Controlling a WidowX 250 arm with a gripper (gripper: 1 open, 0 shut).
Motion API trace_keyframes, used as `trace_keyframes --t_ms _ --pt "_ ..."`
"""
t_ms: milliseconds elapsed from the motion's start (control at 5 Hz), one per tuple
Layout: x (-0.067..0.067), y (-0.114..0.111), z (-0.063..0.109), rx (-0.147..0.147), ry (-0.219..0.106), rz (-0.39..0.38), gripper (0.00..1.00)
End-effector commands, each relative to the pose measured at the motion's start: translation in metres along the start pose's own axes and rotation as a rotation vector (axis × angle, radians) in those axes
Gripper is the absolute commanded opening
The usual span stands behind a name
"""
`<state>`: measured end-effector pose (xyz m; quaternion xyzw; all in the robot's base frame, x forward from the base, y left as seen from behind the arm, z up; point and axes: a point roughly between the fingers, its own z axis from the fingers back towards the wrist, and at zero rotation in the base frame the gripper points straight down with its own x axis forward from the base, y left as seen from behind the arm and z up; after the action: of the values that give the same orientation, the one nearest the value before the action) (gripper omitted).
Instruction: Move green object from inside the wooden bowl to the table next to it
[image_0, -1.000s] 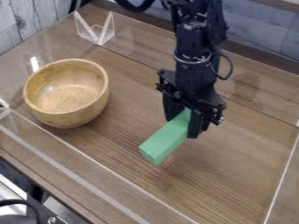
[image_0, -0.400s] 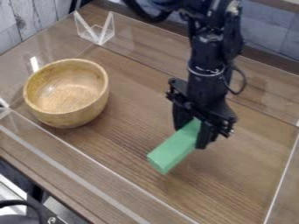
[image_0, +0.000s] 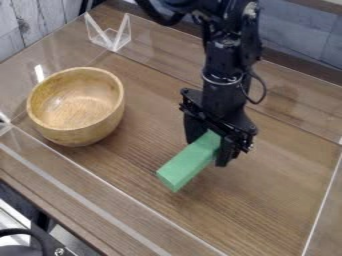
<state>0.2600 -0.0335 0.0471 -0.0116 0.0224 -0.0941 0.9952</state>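
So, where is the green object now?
In the camera view, the green object is held over the table, right of the wooden bowl, in the gripper.

A single camera is looking down at a slant from above the near edge of the tabletop (image_0: 120, 170), facing toward its far side. It is sitting fairly close, taking in the wooden bowl (image_0: 76, 105) at the left, the arm at the right and the clear wall (image_0: 174, 225) running along the near edge.

Green object (image_0: 186, 166) held by tool (image_0: 215, 143)
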Motion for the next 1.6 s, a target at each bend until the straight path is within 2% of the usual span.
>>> trace_keyframes --t_ms 0,200,400,600,800,1000,1200,1400 --pt "0.01 0.0 0.014 -0.005 -0.064 -0.008 1.0" --pt "0.008 -0.002 0.013 -0.011 -0.065 -0.019 0.0" --pt "0.012 -0.001 0.022 -0.018 -0.067 -0.003 1.0" --pt "0.015 0.0 0.032 -0.027 -0.072 0.015 1.0" --pt "0.015 0.004 0.042 -0.031 -0.09 0.086 1.0" --pt "0.016 0.012 0.057 -0.03 -0.123 0.166 1.0" --pt "0.028 0.036 0.082 -0.027 -0.162 0.137 1.0" --pt "0.043 0.057 0.097 -0.022 -0.19 0.109 1.0"
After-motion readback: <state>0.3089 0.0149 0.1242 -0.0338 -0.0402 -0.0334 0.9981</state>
